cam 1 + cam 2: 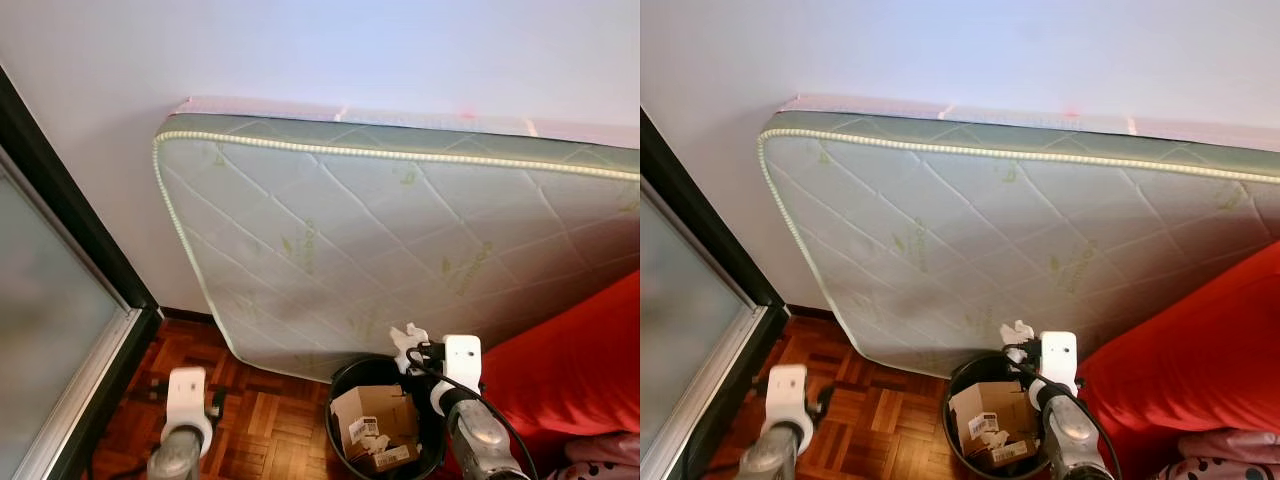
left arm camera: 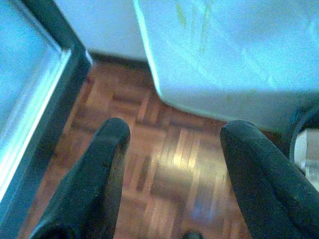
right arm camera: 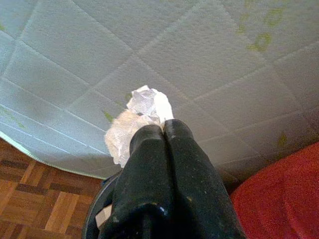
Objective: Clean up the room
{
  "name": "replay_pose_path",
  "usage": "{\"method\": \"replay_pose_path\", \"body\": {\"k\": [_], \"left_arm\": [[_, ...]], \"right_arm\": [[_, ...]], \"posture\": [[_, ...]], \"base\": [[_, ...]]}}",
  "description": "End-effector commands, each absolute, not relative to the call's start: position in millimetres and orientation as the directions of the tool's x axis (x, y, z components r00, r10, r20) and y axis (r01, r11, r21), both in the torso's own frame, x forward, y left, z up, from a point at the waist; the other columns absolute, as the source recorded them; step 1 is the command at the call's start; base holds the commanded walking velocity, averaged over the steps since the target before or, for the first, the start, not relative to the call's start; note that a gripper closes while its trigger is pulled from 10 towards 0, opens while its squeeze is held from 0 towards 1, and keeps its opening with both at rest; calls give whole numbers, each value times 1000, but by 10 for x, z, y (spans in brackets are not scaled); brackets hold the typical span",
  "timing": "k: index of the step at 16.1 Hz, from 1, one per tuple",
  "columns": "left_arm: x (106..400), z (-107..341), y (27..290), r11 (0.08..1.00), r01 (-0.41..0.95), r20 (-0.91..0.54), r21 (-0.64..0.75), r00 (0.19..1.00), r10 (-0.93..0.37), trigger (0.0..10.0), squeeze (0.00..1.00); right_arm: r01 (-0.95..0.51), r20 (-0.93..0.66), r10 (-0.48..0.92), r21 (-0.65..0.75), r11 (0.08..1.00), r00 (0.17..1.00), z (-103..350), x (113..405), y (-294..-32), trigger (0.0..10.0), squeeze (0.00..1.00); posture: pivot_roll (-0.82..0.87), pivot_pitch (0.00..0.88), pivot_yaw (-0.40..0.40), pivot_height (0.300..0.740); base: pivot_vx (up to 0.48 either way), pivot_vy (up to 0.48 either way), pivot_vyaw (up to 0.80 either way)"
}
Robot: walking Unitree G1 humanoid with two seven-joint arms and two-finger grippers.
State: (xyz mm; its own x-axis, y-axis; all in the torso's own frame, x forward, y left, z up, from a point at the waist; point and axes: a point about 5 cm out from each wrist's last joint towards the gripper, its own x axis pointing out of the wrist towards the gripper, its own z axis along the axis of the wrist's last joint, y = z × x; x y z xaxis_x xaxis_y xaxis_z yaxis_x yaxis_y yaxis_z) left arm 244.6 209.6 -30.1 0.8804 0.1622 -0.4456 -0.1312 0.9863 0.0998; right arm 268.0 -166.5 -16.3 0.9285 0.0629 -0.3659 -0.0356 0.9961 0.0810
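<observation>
Right gripper: the right gripper [image 3: 162, 130] has its two black fingers pressed together on a crumpled white wad [image 3: 133, 127], probably tissue or thin plastic, though the view is too soft to settle which.
Where the wad is: held in the air over the back-right rim of the black bin [image 1: 342, 375], close in front of the mattress [image 1: 400, 240].
Left gripper: the left gripper [image 2: 172, 172] hangs with its fingers spread wide and nothing between them, above the parquet floor [image 1: 265, 420].
Step in hand: judged from the pose, the wad is about to be dropped into the bin.
Risk, miss: the wad sits near the rim and not over the middle, so letting go here could send it down onto the floor or against the mattress.
Risk, cling: light, crinkled stuff may stick to a finger when the grip loosens and fall late, off target.
Risk, bounce: a cardboard box [image 1: 375, 425] already takes up much of the bin, so the wad could land on it and roll out.
In the way: the mattress leans on the wall just behind the bin and leaves little room to reach further forward.
Nearby: a red cover [image 1: 580, 370] lies to the right, and a dark-framed glass door [image 1: 60, 340] stands on the left.
</observation>
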Motion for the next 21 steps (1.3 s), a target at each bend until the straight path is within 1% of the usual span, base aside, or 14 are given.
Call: {"method": "replay_pose_path", "body": {"k": [1, 2, 4, 6, 10, 14, 19, 21], "left_arm": [[2525, -210, 2049, 988, -124, -376, 91, 915, 149, 10000, 0], [2605, -119, 2006, 990, -120, -315, 69, 939, 135, 10000, 0], [2680, -31, 1914, 994, -76, -254, 73, 963, 92, 10000, 0], [2707, -11, 1864, 995, -68, -241, 69, 967, 83, 10000, 0], [2731, 14, 1897, 994, -85, -235, 64, 967, 98, 10000, 0], [2739, 23, 1899, 994, -97, -231, 52, 967, 107, 10000, 0], [2727, 11, 1981, 991, -124, -247, 56, 960, 134, 10000, 0], [2725, 5, 1984, 990, -127, -252, 52, 958, 136, 10000, 0]], "right_arm": [[-20, -360, 48, 81, 996, 932, -167, 2664, -1690, 10000, 0], [-14, -359, 41, 78, 997, 932, -165, 2664, -1706, 10000, 0], [-5, -353, 31, 76, 997, 935, -154, 2672, -1728, 10000, 0], [-3, -351, 29, 75, 997, 936, -150, 2674, -1736, 10000, 0], [-19, -334, 37, 58, 998, 942, -111, 2716, -1717, 10000, 0], [-27, -387, 33, 21, 999, 921, -138, 2735, -1687, 10000, 0], [-24, -402, 29, 17, 1000, 915, -171, 2700, -1700, 10000, 0], [-29, -386, 35, 19, 999, 922, -158, 2703, -1690, 10000, 0]], "posture": [[-2, 62, -8, 740], [1, 69, -9, 740], [8, 78, -10, 740], [9, 80, -12, 740], [4, 87, -10, 740], [6, 91, -14, 740], [9, 95, -13, 690], [10, 95, -13, 685]], "base": [[0, 0, 0], [0, 0, 0], [0, 0, 0], [0, 0, 0], [0, 0, 0], [0, 0, 0], [0, 0, 0], [0, 0, 0]]}}
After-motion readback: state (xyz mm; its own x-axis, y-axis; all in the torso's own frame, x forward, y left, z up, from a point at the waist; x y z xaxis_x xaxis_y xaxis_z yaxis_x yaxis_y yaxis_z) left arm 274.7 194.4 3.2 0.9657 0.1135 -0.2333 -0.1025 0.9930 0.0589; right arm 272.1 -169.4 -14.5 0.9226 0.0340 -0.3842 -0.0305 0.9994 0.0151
